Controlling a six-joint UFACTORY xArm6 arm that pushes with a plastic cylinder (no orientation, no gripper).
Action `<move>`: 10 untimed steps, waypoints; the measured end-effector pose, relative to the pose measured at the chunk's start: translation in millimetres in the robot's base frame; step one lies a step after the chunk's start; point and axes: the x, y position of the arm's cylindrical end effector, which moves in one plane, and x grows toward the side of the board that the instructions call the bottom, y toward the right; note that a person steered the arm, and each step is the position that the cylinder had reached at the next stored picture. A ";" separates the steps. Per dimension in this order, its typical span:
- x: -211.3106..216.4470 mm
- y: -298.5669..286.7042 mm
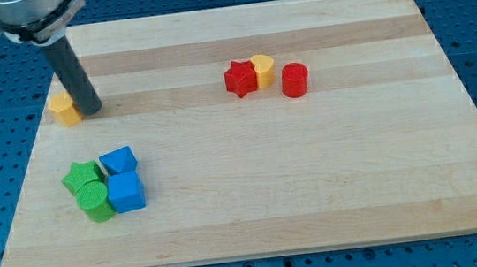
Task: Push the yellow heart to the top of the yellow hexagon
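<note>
The yellow heart (263, 69) sits in the upper middle of the wooden board, touching the red star (239, 78) on its left. A red cylinder (294, 80) stands just to its right, a small gap apart. The yellow hexagon (64, 108) lies near the board's left edge. My tip (90, 110) rests on the board right against the hexagon's right side. The rod rises up and to the left from there. The heart is far to the right of the tip.
A cluster sits at the lower left: a green star (81, 177), a green cylinder (95, 201), a blue block (118, 160) and a blue cube (126, 191), all touching. The board's left edge (25, 174) is close to the hexagon.
</note>
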 end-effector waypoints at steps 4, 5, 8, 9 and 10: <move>-88.7 255.5; -83.5 328.9; -27.5 305.6; -25.8 290.6; -34.4 285.6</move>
